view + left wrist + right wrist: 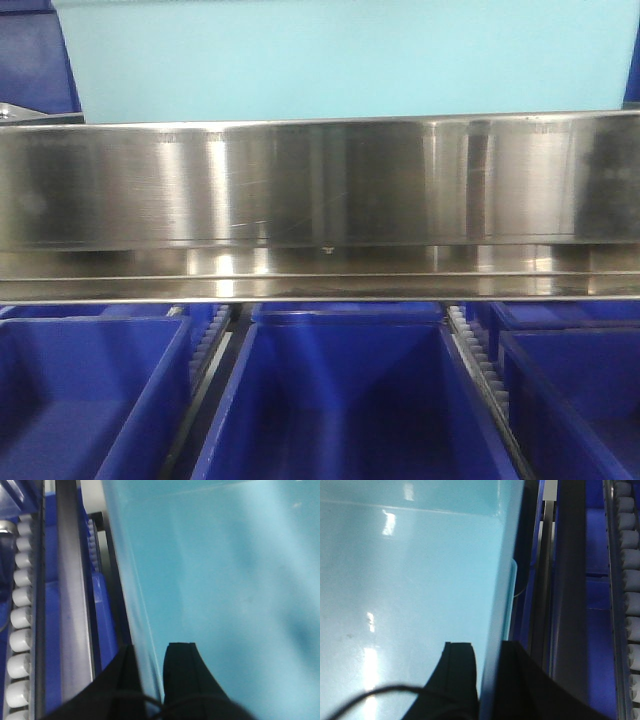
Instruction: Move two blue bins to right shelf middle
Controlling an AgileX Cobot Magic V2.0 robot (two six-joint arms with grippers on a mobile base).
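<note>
Bin (340, 55) just above rail (320, 185), crates (340, 400) below. Left gripper (152, 662) pinching left wall, right gripper (487, 662) pinching right wall. Best kept level, pushed in evenly from both sides, base clear of rail before lowering onto rollers (17, 630).

The upper opening is filled by the pale blue bin (340, 55) above the steel front rail (320, 185). Below, the tier is occupied by dark blue crates (340, 400); only narrow roller tracks (483, 365) are left between.
</note>
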